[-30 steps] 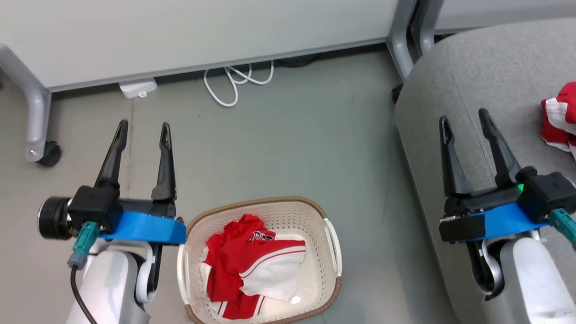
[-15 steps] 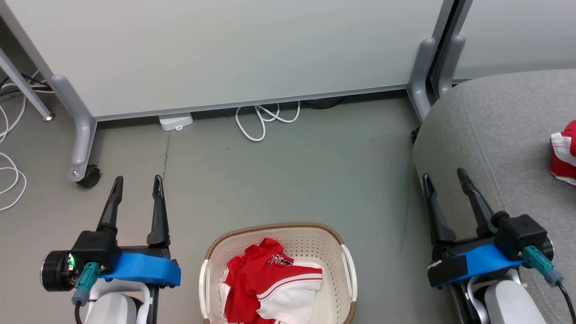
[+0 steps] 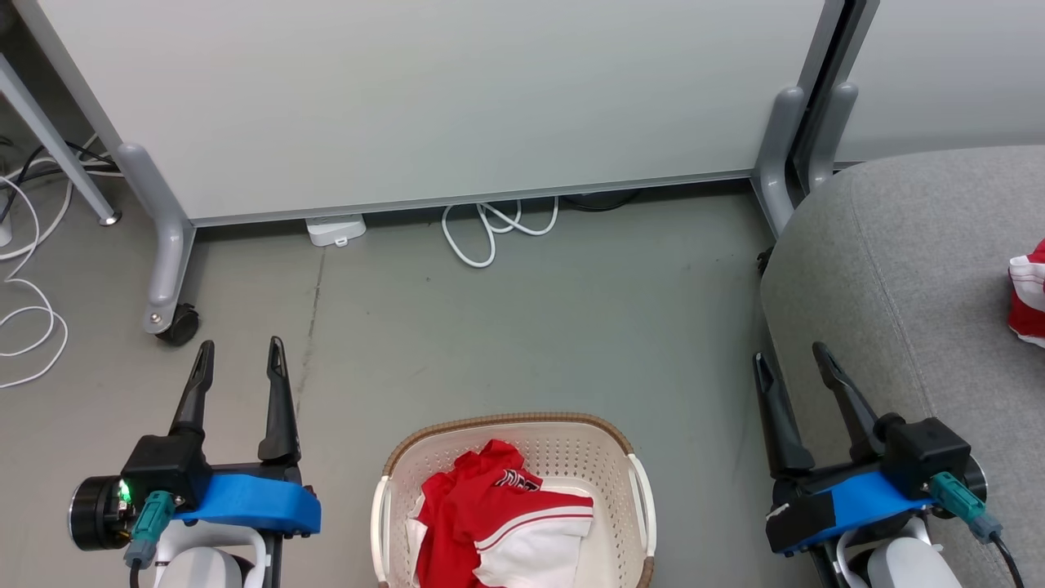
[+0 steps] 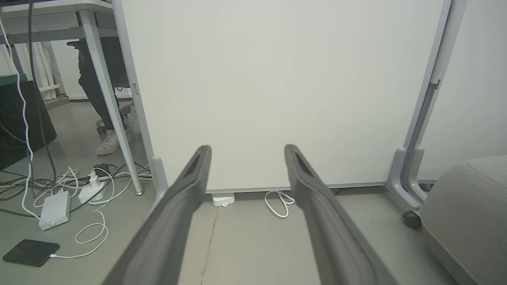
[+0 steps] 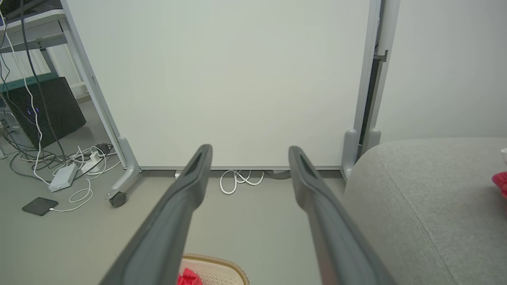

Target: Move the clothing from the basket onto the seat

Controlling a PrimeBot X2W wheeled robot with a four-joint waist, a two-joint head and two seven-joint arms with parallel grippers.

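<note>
Flanking the basket, left gripper and right gripper point forward, jaws parted.

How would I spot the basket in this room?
Start at the big white partition panel and come down the grey floor. The basket sits there, oval and cream with little holes. Only it has a brown woven rim and red clothing inside.

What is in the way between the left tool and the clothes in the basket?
Nothing visible. The left tool is open, to the left of the basket, and the clothing lies uncovered in its open top.
</note>
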